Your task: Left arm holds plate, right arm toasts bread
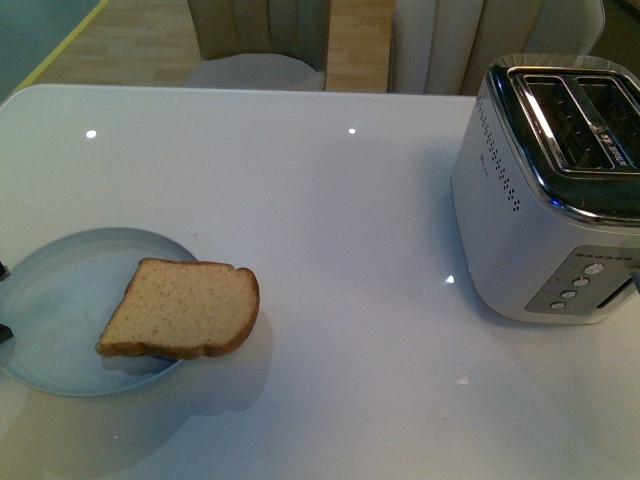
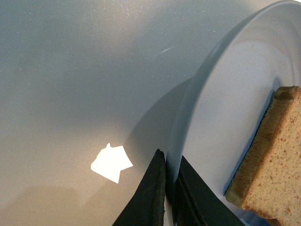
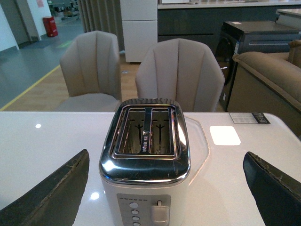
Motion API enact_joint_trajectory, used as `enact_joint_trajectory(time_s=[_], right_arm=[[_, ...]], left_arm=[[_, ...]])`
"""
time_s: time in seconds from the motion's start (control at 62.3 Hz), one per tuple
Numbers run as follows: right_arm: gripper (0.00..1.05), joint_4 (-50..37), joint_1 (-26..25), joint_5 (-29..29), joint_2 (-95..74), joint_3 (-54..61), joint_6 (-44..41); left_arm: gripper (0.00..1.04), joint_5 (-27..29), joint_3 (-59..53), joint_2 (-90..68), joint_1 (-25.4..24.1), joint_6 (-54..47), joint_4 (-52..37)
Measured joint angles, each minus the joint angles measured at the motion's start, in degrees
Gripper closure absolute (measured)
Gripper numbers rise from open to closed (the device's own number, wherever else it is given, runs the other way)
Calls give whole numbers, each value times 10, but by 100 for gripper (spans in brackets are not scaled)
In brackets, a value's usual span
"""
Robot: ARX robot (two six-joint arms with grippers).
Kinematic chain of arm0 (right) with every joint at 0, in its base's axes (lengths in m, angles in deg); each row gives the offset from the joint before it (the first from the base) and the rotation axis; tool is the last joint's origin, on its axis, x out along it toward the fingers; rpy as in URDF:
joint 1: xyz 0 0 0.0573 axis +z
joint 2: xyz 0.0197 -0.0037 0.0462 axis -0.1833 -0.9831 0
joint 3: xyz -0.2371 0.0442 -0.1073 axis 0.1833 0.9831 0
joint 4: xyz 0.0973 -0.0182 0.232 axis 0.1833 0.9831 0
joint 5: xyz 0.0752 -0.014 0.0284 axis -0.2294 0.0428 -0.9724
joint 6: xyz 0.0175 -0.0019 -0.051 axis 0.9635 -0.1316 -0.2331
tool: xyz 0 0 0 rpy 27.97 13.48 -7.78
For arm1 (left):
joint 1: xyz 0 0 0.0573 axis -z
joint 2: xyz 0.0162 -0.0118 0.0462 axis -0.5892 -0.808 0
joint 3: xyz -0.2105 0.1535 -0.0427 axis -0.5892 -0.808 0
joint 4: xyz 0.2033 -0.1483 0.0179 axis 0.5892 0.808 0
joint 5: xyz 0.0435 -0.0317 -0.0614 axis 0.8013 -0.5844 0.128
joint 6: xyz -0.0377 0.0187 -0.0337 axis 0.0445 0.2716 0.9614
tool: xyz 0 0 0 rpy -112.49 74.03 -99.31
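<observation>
Black left fingers (image 2: pixel 149 197) clamp the round pale-blue plate (image 2: pixel 200 94), steadying its tan bread slice (image 2: pixel 277 160); right fingers (image 3: pixel 51 197) gape toward the chrome toaster (image 3: pixel 146 167).

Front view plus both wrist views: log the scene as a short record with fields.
plate: round pale blue-grey plate held just above glossy white table, left side in the front view
bread: tan-brown bread slice lying flat, partly overhanging the plate's rim toward the toaster
toaster: white and chrome two-slot toaster, right side, both slots empty
left pincer: black left pincer shut on the plate's rim
right pincer: black right pincer open, empty, facing the toaster
task stage: bread not yet picked up
</observation>
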Motion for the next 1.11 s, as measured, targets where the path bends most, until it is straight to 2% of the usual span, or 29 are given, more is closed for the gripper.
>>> enact_joint_trajectory(time_s=[0.209,0.385,0.642,0.915,1.108], right_arm=[[9,0,0,0,0,0,0],[9,0,0,0,0,0,0],[9,0,0,0,0,0,0],[9,0,0,0,0,0,0],[9,0,0,0,0,0,0]], left_arm=[[102,-4,-15,149,37,53,78],[102,31,-8,242,88,101,156],[102,81,47,312,196,173,218],[102,143,114,318,335,254,256],[102,161,148,316,406,309,268]])
